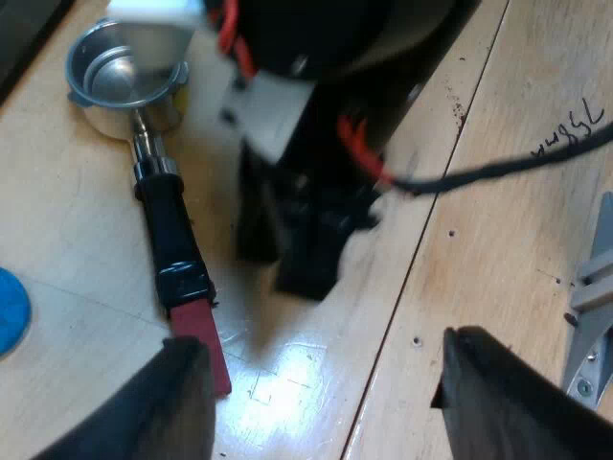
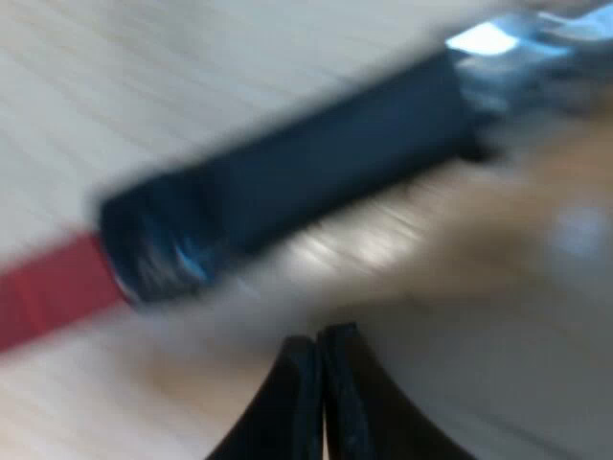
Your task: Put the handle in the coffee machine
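The metal holder [image 1: 129, 77] lies on the wooden table, its dark handle [image 1: 172, 235] ending in red [image 1: 201, 335]. My left gripper [image 1: 326, 359] hangs open above the table, one finger [image 1: 163, 402] close to the red end and nothing between the fingers. My right gripper [image 1: 306, 259] hangs above the table just beside the handle. In the right wrist view the handle [image 2: 306, 163] and its red end [image 2: 48, 287] lie very near. There my right gripper [image 2: 319, 337] is shut, fingers pressed together with nothing between them, a little short of the handle.
A blue tamper [image 1: 8, 309] sits on the table near the holder's handle. A grey metal bracket [image 1: 594, 316] stands at the far side of the table's seams. A dark edge [image 1: 24, 38] runs past the holder's basket.
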